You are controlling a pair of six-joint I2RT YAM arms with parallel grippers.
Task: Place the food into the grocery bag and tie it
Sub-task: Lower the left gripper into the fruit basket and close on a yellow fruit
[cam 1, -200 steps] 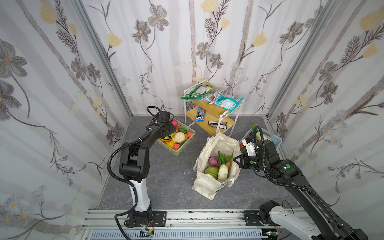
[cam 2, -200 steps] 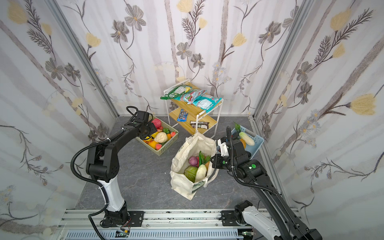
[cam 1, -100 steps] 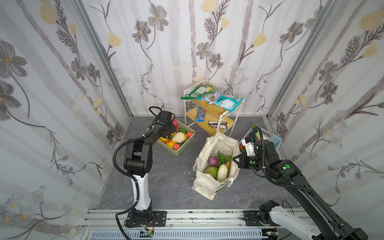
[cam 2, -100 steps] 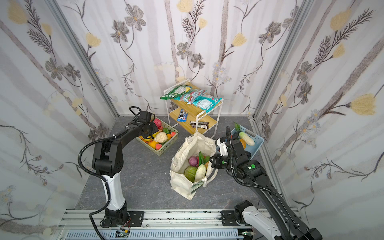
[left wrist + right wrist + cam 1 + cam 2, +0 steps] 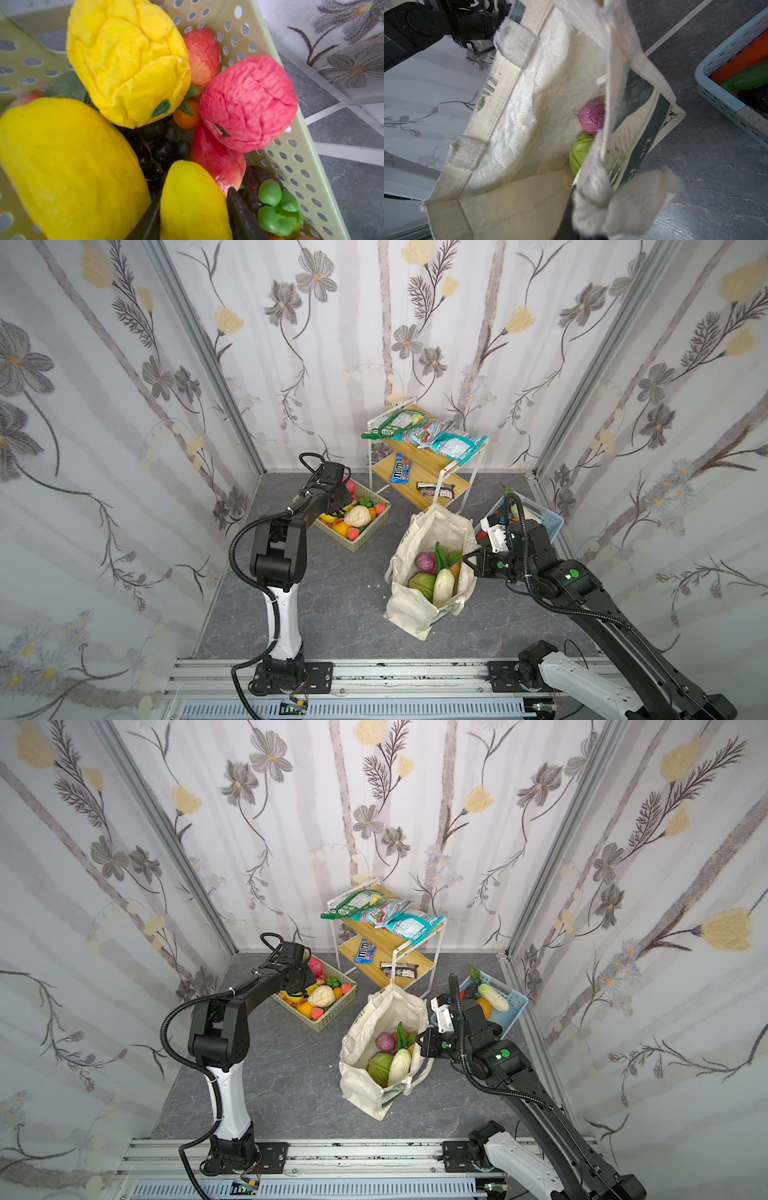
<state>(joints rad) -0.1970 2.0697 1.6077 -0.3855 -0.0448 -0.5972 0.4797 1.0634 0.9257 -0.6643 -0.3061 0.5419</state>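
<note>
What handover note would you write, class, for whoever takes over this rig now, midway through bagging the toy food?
Left claw: in the green basket, straddling a yellow fruit; grip uncertain.
Right claw: shut on the grocery bag rim, holding it open.
Done: green cabbage, purple cabbage and napa cabbage are bagged.
Left: food in the green basket and blue basket, then tying the bag.

A robot lab booth dressed as a shop corner: flowered wall panels (image 5: 374, 323) between metal posts (image 5: 199, 348), arms (image 5: 278, 560) bolted to a rail (image 5: 395, 676), a snack shelf (image 5: 432, 470), a grocery bag (image 5: 415, 610).
</note>
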